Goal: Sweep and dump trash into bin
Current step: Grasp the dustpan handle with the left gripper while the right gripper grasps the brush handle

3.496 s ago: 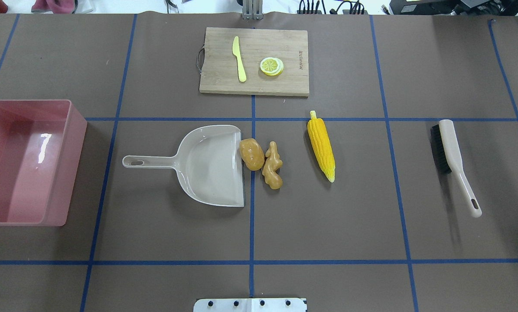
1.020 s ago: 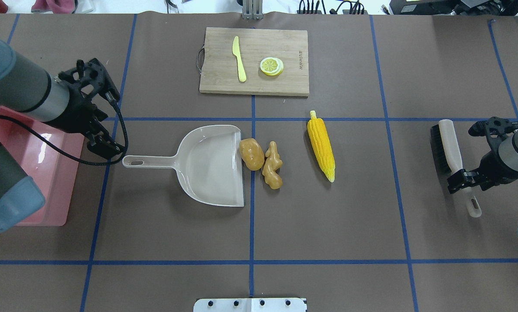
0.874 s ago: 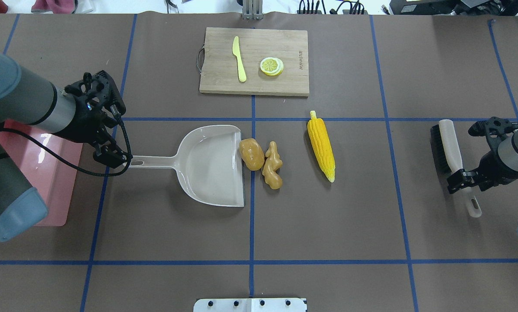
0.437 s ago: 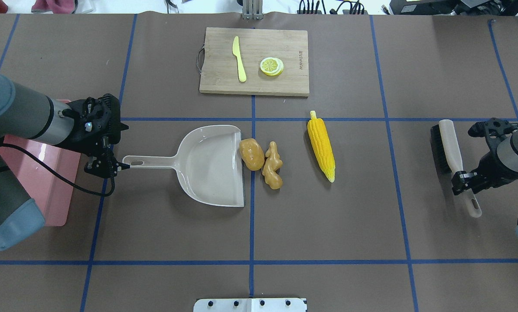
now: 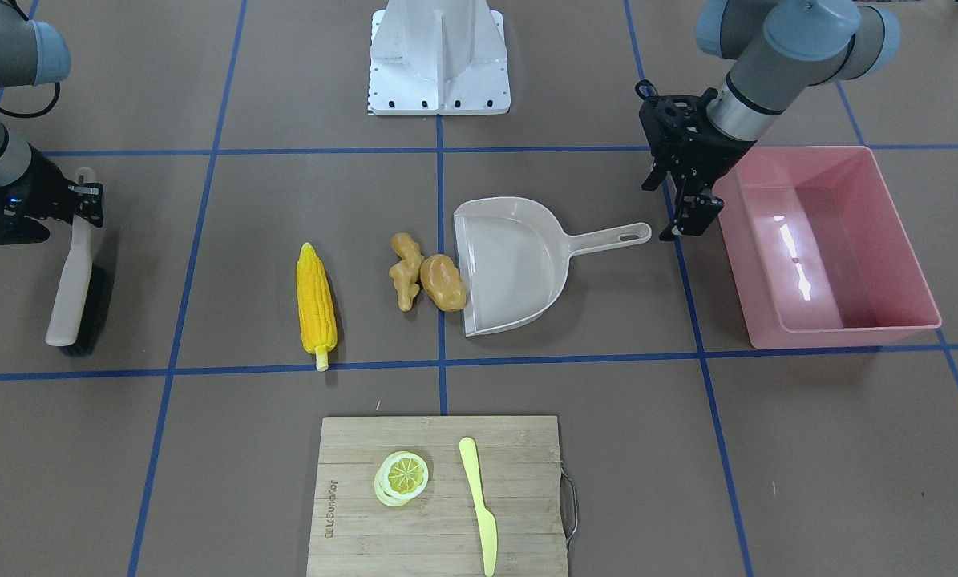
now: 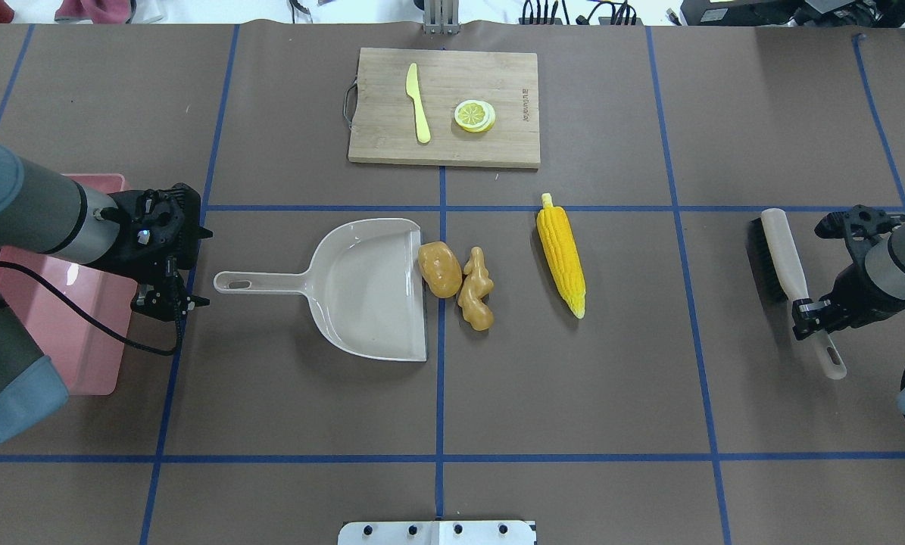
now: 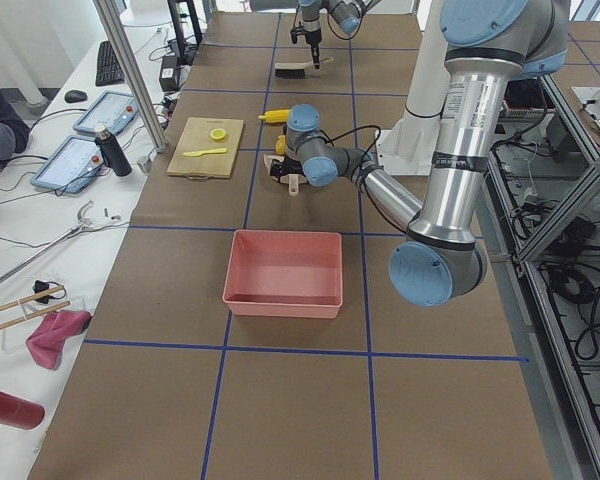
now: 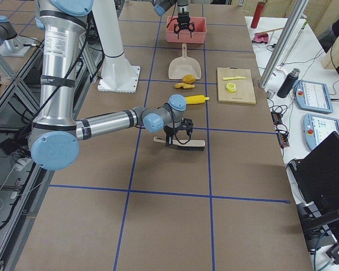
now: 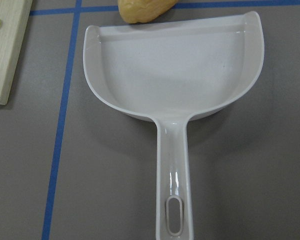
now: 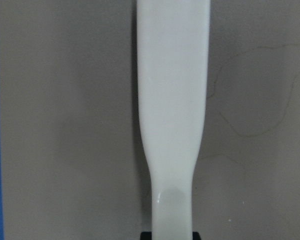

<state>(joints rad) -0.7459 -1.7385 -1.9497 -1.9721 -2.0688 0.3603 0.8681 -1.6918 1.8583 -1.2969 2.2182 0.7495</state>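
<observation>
The pink bin stands at the bench's left end, partly under the left arm in the overhead view. Nothing can be seen inside it.

The left end effector hangs just off the bin's inner side with its fingers spread wide. It points at the free end of the beige dustpan's handle and stops just short of touching it. The dustpan lies flat, its handle toward the bin and its open mouth facing right.

The brown potato sits at the lip of that mouth, touching it. The tan ginger root leans against the potato's right side. Beyond them, at the far edge, a wooden cutting board carries a pale yellow plastic knife and a stack of lemon slices.

The yellow corn cob lies alone, to the right of the ginger and apart from it, with its tip angled toward the robot.

Well over on the right lies the hand brush, bristles on its left side. The right end effector is clamped narrow across the lower part of its handle.
</observation>
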